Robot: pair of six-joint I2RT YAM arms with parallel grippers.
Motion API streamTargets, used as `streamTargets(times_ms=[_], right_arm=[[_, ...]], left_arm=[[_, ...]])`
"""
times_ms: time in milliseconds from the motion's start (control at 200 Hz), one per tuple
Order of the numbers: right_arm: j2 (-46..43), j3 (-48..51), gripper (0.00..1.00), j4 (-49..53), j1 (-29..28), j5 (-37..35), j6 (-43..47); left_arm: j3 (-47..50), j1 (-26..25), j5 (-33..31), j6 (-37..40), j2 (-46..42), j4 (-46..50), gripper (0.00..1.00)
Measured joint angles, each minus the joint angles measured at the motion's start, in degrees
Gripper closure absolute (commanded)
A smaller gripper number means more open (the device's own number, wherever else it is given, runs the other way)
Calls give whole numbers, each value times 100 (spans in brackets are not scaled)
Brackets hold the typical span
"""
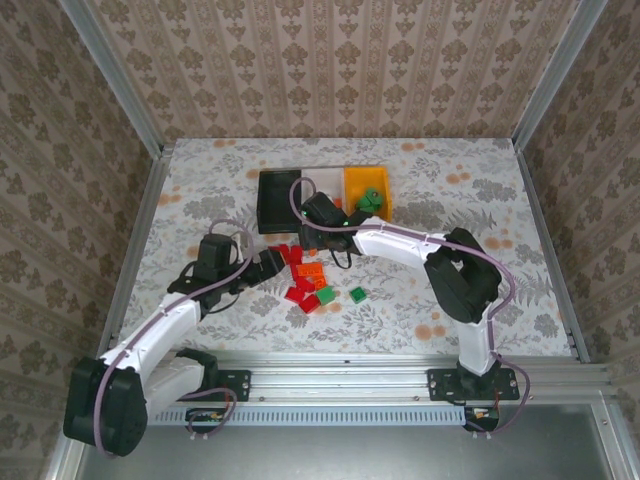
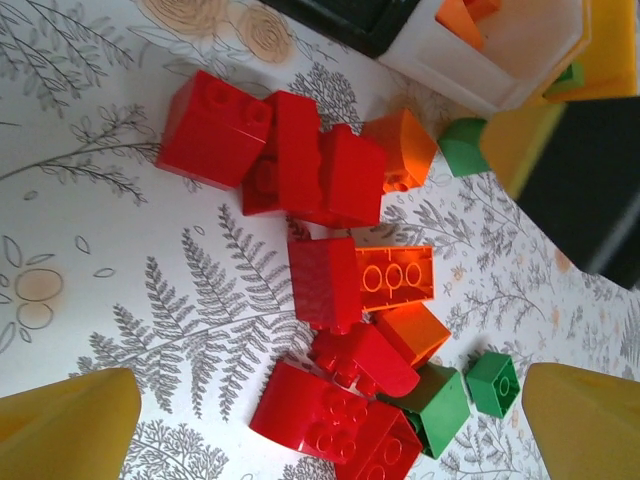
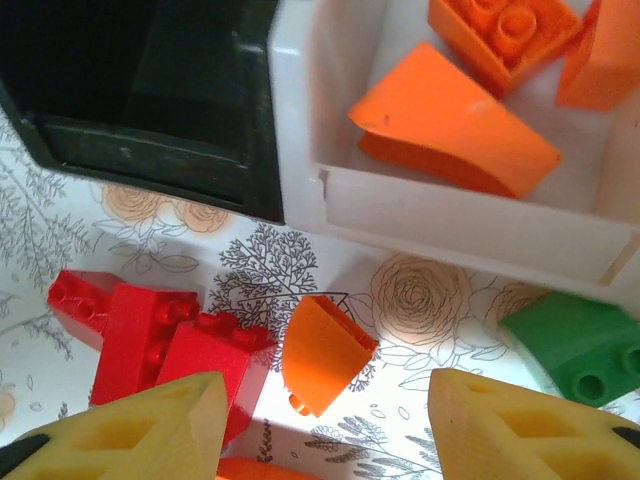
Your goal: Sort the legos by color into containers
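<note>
The legos lie in a heap (image 1: 305, 277) of red, orange and green bricks on the table. One green brick (image 1: 357, 294) sits apart to the right. Behind stand the joined containers: black bin (image 1: 278, 200), white bin (image 3: 440, 230) with orange bricks (image 3: 450, 125), and orange-yellow bin (image 1: 352, 183) with green bricks. My left gripper (image 2: 330, 430) hovers open beside red bricks (image 2: 330, 410) at the heap's far end. My right gripper (image 3: 330, 420) is open, its fingers on either side of a curved orange brick (image 3: 322, 352) without touching it, just in front of the white bin.
Metal rails and patterned walls enclose the floral table (image 1: 480, 210). A green brick (image 3: 575, 345) lies right of my right gripper's fingers, red bricks (image 3: 150, 325) to its left. The two arms work close together at the heap.
</note>
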State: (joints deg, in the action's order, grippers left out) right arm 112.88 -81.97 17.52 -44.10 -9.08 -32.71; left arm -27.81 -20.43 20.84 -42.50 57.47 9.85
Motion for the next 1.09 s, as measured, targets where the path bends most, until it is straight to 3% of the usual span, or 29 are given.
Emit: streamTargets(times_ms=[560,910,1095], right_arm=[[754,-4,51,-369,7,-17,-979],[802,-7,68,-476,-7,-350,-992],[800,13,70,-516,-92,-533,-868]], left_arm=[[48,-55,-162,-42,-260,48,0],[55,-55,-208,-39,-260,48,0],[55,-57,-223,-39,-258,46,0]])
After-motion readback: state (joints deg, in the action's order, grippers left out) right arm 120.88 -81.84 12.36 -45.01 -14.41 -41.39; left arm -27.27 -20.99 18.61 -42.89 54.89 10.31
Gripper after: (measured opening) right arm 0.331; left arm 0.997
